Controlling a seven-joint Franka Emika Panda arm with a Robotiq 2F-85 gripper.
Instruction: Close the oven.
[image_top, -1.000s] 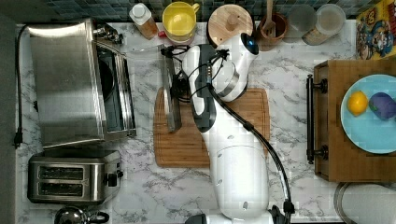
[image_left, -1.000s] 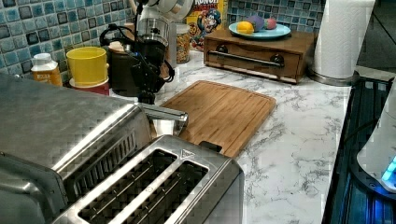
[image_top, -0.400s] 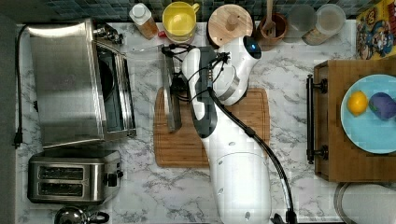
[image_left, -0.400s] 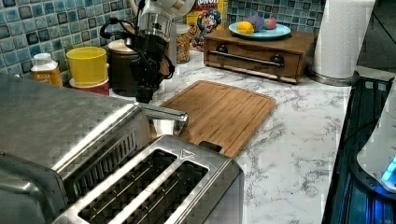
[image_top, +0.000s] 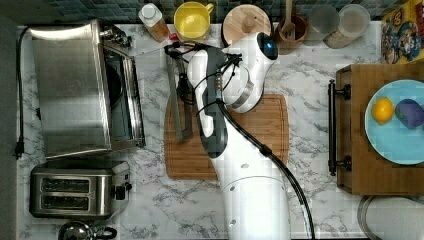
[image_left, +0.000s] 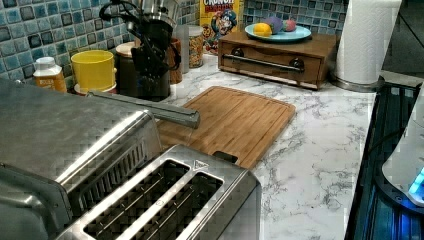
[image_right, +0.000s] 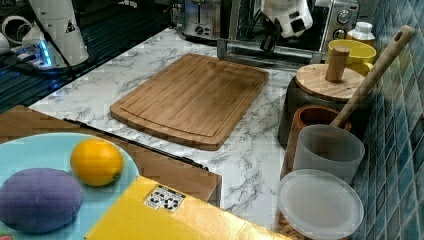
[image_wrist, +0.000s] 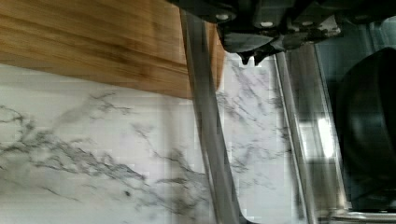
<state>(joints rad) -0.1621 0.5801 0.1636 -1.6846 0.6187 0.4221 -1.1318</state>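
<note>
The stainless-steel oven (image_top: 70, 87) stands at the top view's left with its glass door partly raised. The door's metal bar handle (image_top: 179, 100) lies over the edge of the wooden cutting board (image_top: 250, 135). My gripper (image_top: 183, 86) is at that handle, pushing the door up, and shut on nothing. In the left view the gripper's fingertips reach the handle (image_left: 150, 107). The wrist view shows the fingertips (image_wrist: 244, 57) close together beside the handle (image_wrist: 205, 130), with the dark oven interior (image_wrist: 369, 126) past it. The right view has the gripper (image_right: 270, 44) at the handle (image_right: 250, 50).
A two-slot toaster (image_top: 75, 192) sits beside the oven. A yellow cup (image_top: 192, 20), a bottle (image_top: 152, 20) and a lidded wooden canister (image_top: 246, 22) line the back. A wooden box (image_top: 372, 130) with a blue plate (image_top: 395, 145) of fruit stands at the top view's right.
My gripper has risen together with the door handle in the left view. The door and its handle have risen.
</note>
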